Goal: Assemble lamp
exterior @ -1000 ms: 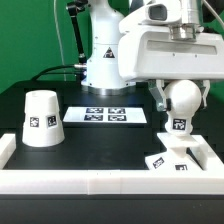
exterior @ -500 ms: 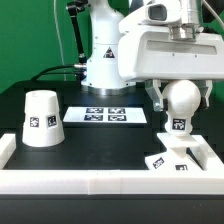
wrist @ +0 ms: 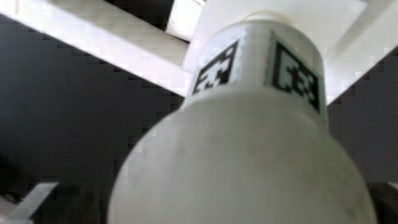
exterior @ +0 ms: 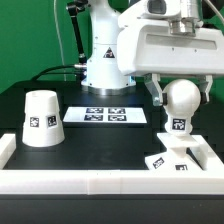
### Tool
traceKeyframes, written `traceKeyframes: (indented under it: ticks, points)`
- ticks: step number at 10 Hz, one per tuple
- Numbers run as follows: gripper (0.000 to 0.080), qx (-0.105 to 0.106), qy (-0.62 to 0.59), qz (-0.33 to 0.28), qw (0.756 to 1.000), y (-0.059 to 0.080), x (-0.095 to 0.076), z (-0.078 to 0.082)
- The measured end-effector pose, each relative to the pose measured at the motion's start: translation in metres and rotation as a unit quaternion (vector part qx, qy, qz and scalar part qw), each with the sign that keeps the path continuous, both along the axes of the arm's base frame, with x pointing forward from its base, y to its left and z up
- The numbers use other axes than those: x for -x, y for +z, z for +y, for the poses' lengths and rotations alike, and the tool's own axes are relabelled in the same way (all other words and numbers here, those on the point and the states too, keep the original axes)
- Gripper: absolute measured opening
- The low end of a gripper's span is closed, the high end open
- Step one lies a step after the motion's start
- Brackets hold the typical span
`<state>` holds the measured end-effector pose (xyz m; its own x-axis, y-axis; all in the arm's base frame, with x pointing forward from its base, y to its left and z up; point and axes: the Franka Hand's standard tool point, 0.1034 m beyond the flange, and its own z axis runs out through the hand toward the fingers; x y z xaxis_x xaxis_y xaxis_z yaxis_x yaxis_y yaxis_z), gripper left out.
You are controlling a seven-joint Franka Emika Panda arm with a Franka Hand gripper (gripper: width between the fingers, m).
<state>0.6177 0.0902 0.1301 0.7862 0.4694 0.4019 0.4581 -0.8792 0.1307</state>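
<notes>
The ball-shaped bulb point(exterior: 181, 97) stands upright with its tagged stem in the low square base point(exterior: 170, 158) at the exterior view's right. My gripper point(exterior: 180, 100) straddles the bulb's ball, one finger point(exterior: 157, 95) on each side with a small gap, so it is open. In the wrist view the bulb point(wrist: 231, 150) fills the frame, its tagged stem pointing away, and a dark finger point(wrist: 32, 200) shows apart from it at the edge. The cone shade point(exterior: 41, 118) stands alone at the exterior view's left.
The marker board point(exterior: 105, 116) lies flat between shade and base. A white rail point(exterior: 100, 183) runs along the front edge, with a white block point(exterior: 5, 150) at the left corner. The arm's pedestal point(exterior: 100, 60) stands behind the board.
My hand has risen slightly while the bulb stays in place on the base. The shade and base have not moved.
</notes>
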Motion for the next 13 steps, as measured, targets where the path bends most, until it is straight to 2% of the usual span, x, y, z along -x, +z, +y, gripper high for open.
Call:
traceKeyframes:
  ticks: [2,5,6,8,12,13]
  points:
    - [0.0699,-0.004,-0.006,0.001,1.0,0.01,0.001,0.001]
    - [0.0699,-0.004,-0.006,0.025,1.0,0.002,0.004,0.003]
    - [0.0699,0.0,-0.005,0.066,0.998,-0.004,0.009,0.002]
    - [0.0699,0.009,-0.002,0.12,0.993,0.0,0.004,0.004]
    - [0.0699,0.043,0.012,0.241,0.97,-0.007,0.011,0.005]
    - [0.0699,0.042,0.017,0.227,0.973,-0.008,0.003,0.003]
